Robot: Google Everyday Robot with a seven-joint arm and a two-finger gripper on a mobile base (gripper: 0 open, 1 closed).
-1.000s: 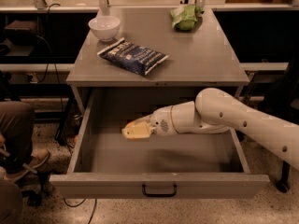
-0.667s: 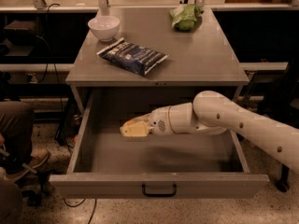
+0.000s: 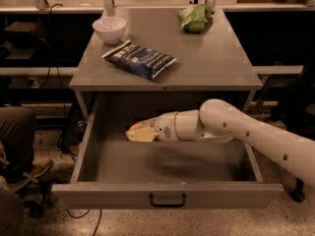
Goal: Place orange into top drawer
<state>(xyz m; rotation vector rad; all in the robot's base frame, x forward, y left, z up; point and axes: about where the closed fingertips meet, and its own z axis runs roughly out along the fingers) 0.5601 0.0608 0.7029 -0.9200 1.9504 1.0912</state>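
**A:** What's inside the top drawer (image 3: pixel 167 194)?

**B:** It's pulled open under the tabletop (image 3: pixel 216 63). The gripper (image 3: pixel 140 132) hangs inside it, over the left half, with the arm reaching in from the right.

**A:** And the orange (image 3: pixel 131 130)?

**B:** The fingers (image 3: pixel 145 134) are opening around it above the drawer floor. Only a sliver of its skin shows at the tip.

**A:** The bowl?

**B:** The white bowl (image 3: pixel 109 28) sits back left on the tabletop. I can't tell what it holds. A dark blue bag (image 3: pixel 139 59) lies beside it, and a green bag (image 3: pixel 195 17) is back right.
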